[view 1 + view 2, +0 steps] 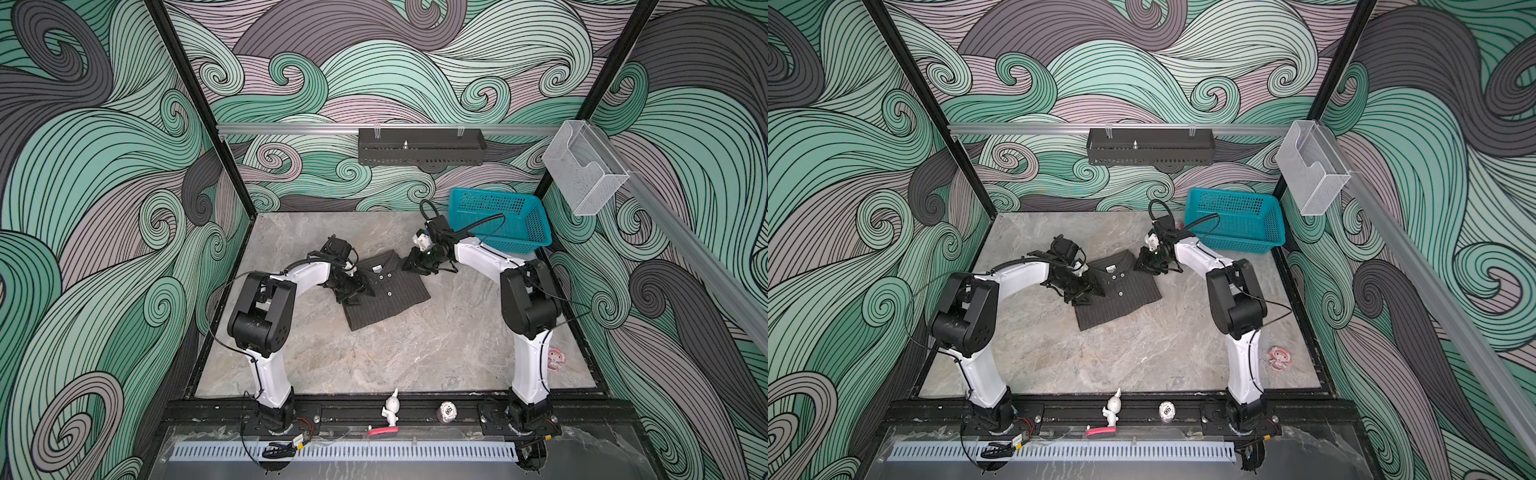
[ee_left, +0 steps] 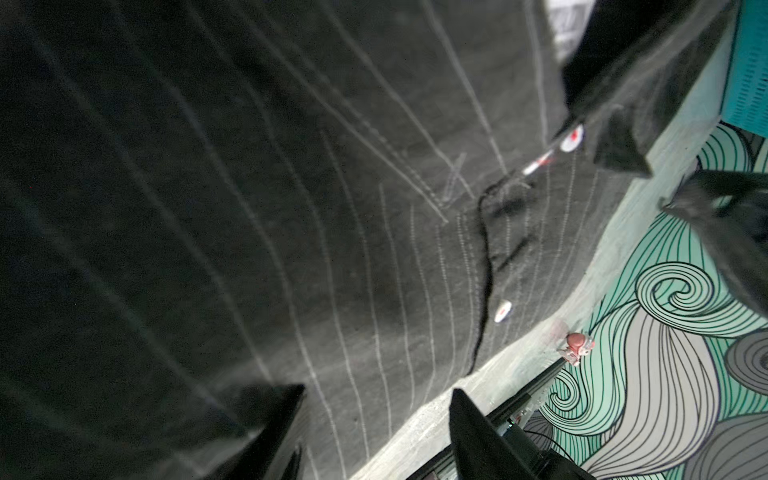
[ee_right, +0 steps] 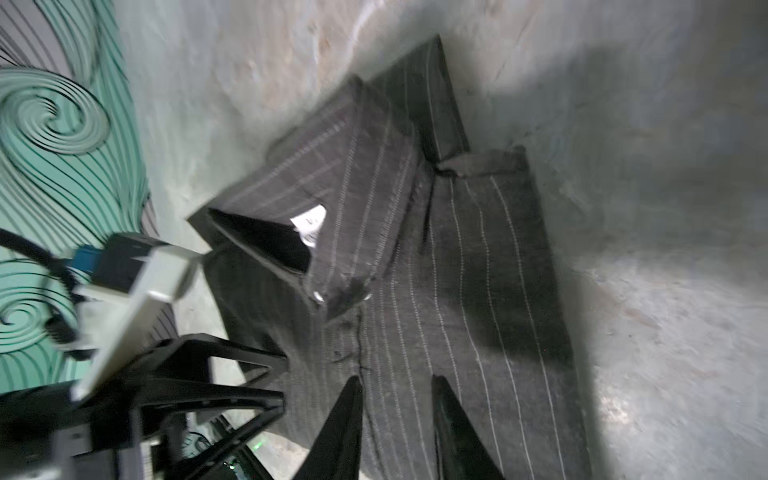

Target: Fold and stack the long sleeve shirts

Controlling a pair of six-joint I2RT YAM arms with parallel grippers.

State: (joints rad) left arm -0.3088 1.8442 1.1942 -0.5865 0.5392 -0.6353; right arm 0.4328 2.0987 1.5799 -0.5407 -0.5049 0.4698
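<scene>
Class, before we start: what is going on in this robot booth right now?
Two robot arms are working on a dark pinstriped shirt, which lies folded into a compact rectangle, collar and buttons up, on the marble table. The left gripper is over its left side and the right gripper near the collar; both have their fingers apart, apparently holding nothing. A teal basket sits at the back right.

L arm (image 1: 270, 374) comes up from its base at 7 o'clock in both top views, elbow bent, forearm running toward 2 o'clock. L gripper (image 1: 357, 292) (image 2: 376, 390) tips down, pointing approx 4 o'clock, jaws well apart. R arm (image 1: 530, 365) has its base at 5 o'clock, forearm toward 10 o'clock. R gripper (image 1: 410, 266) (image 3: 395, 379) angles down toward 8 o'clock, jaws narrowly apart. Grippers are near each other, not touching.
</scene>
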